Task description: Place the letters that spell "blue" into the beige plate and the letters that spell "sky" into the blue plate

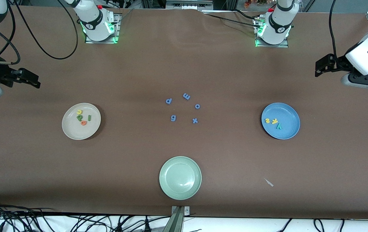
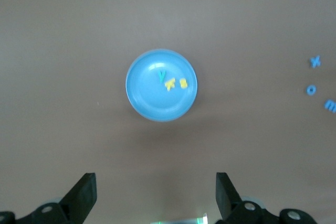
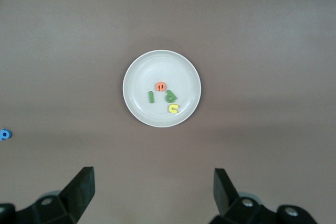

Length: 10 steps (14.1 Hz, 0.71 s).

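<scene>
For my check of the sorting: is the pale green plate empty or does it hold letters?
Empty. The pale green plate shows only its bare inside in the front view; no letter lies in it.

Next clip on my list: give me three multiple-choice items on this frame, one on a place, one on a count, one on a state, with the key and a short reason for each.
1. Where do the all-blue letters lie?
A. In the pale green plate
B. On the bare table between the beige plate and the blue plate
C. In the blue plate

2. How many letters are in the beige plate?
A. Two
B. Three
C. Four

3. How do the jaws of the left gripper and the right gripper stand?
A. Both open, holding nothing
B. Left shut on a letter
C. Both shut

Key:
1 B, five blue letters sit mid-table.
2 C, green, dark green, yellow and orange pieces show.
3 A, each wrist view shows spread, empty jaws above a plate.
</scene>
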Tool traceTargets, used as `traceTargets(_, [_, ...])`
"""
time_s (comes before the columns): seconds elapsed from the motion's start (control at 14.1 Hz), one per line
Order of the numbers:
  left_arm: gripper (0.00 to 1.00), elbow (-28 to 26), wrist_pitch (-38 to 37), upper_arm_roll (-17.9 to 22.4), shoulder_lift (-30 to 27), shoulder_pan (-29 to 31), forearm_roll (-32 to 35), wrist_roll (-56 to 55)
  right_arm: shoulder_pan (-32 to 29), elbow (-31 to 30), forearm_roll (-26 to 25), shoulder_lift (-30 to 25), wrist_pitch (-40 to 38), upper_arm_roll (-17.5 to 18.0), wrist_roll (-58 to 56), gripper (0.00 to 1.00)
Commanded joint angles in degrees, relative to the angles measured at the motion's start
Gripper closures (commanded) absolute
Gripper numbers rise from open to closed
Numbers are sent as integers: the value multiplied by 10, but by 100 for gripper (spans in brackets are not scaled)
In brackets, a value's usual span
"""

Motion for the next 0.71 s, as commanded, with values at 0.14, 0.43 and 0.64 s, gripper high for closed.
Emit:
traceTargets(0.14, [0,-14,26,-3,-13,9,-1,-40,-3,2,5,-3,5,7,-3,0])
traceTargets(0.43, [0,-152,98,-3,-108,9,-4,-49,-3,2,7,-3,2,9,0,0])
traceTargets(0.64, [0,-178,108,-5,-125,9,-4,-62,-3,3,9,-3,1,8,0,0])
